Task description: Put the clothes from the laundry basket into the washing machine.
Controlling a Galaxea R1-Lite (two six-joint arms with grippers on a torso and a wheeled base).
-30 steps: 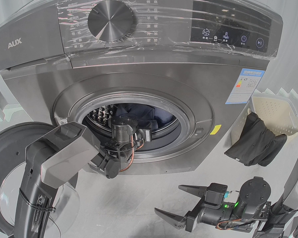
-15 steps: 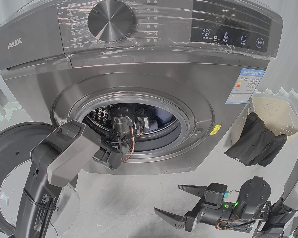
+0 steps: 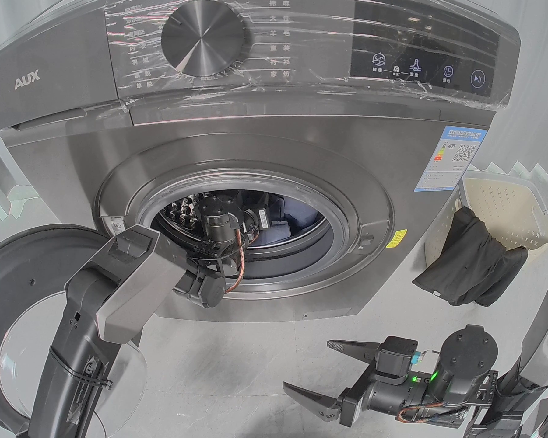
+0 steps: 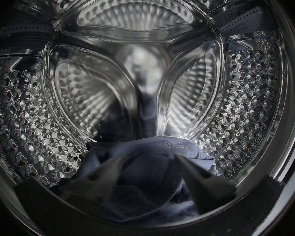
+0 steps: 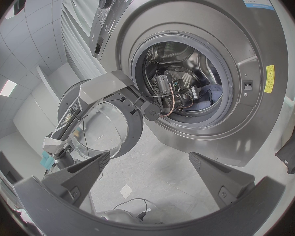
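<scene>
Clothes sit in 2 places: a navy garment lies crumpled on the bottom of the drum of the washing machine; a black garment hangs over the near rim of the cream laundry basket, most of it draped down the outer wall. The basket stands on the floor just beside the machine, on the robot's right; its perforated inner wall shows above the black cloth.

The round door is swung fully open to the robot's left. The left arm reaches through the opening, its wrist past the grey door seal; the left gripper is low inside the drum, right over the navy garment, with its 2 fingers set apart and the cloth showing between them. They are blurred in the left wrist view, so whether the tips touch the fabric cannot be told, though they look very near it.

The right gripper is low over the floor in front of the machine, on the robot's right, well apart from both the opening and the basket; its jaws are spread wide with nothing between them.

On the machine's front, a metal dial sits under clear film; an energy label and a small yellow sticker are on the panel toward the basket.
</scene>
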